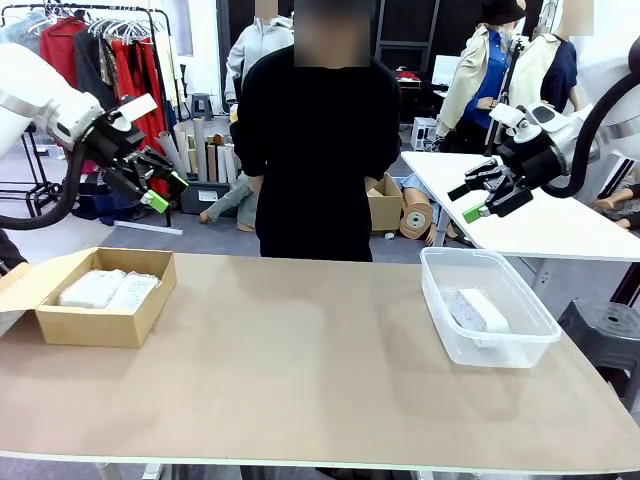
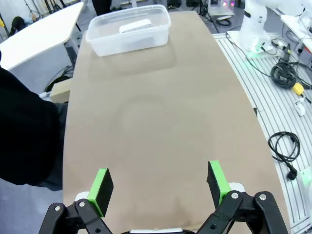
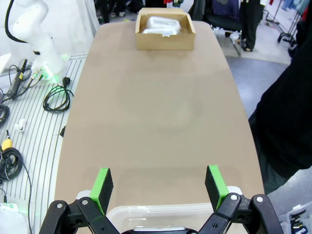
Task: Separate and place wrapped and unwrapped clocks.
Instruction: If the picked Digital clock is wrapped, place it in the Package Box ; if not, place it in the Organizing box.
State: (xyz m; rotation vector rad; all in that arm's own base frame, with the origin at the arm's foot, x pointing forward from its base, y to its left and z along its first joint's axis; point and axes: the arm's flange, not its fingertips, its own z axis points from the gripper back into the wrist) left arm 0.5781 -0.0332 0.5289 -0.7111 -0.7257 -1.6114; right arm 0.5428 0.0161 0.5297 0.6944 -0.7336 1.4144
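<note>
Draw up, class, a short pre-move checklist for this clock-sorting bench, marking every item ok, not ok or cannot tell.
1. Left gripper open, nothing between its pads: ok.
2. Right gripper open, nothing held: ok.
3. Two bubble-wrapped clocks lie in the cardboard box: ok.
4. Bare clock lies in the clear tub: ok.
5. Wrapped and bare ones kept apart: ok.
6. Person's hands off the tabletop: cannot tell.

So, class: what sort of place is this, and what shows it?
Probably a robot lab in a workshop: two grippers over a table, cables on the floor, clothes rack behind.
</note>
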